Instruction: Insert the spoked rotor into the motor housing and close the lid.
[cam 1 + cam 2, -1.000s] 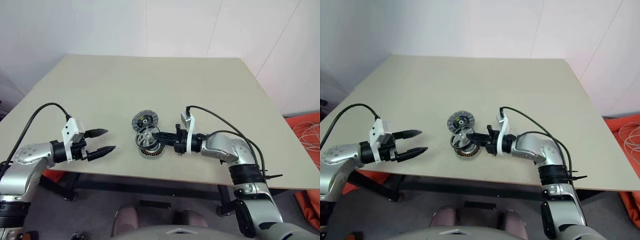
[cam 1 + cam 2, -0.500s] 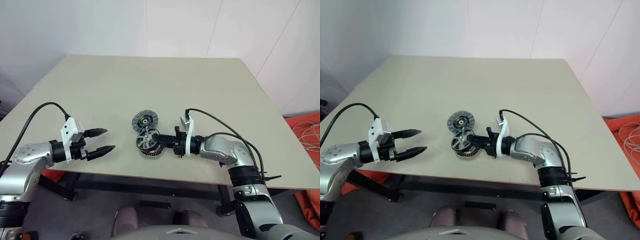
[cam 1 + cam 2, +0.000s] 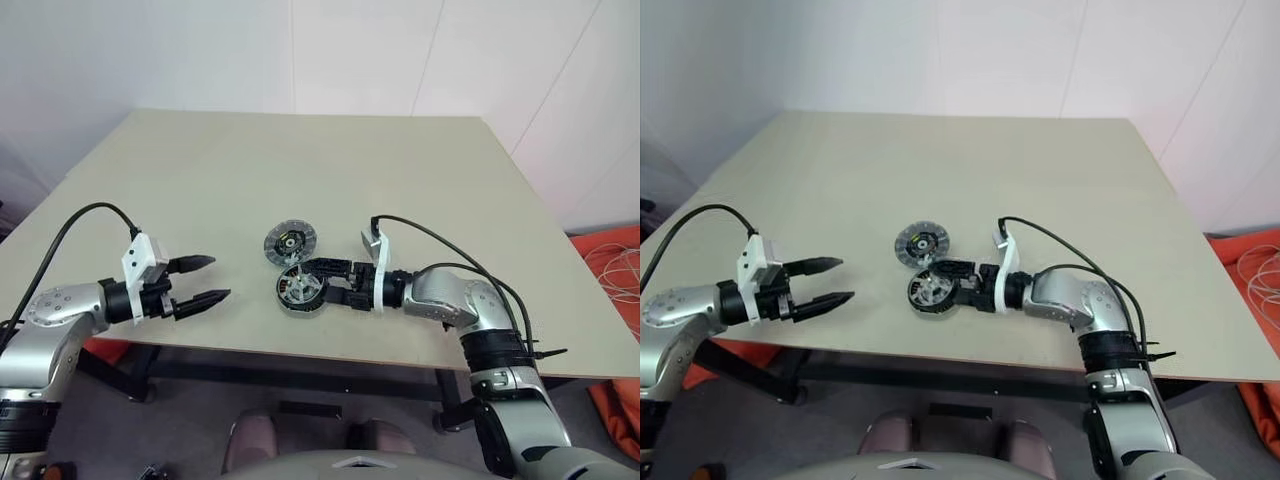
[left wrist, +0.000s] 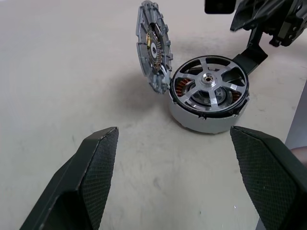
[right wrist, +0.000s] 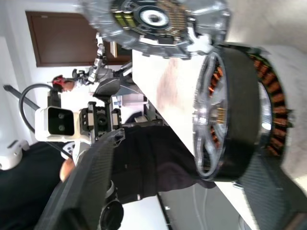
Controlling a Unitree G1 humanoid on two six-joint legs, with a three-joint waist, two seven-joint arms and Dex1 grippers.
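Spoked rotor (image 4: 209, 85) seated in motor housing (image 4: 207, 117), near edge of beige table (image 3: 300, 160) | lid (image 3: 290, 242) raised | white walls | left gripper (image 3: 203, 281), right gripper (image 3: 322, 280): jaws apart, empty

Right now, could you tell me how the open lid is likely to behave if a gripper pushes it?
The lid stands nearly upright, joined to the motor housing at its edge, so it would probably swing rather than slide. It looks like stiff metal. The housing might shift.

My arms: silver-grey shells, black joints. White camera bracket on each wrist, black cable looping back. Fingers (image 4: 98, 165) black, wedge-shaped, with cross-hatched pads.
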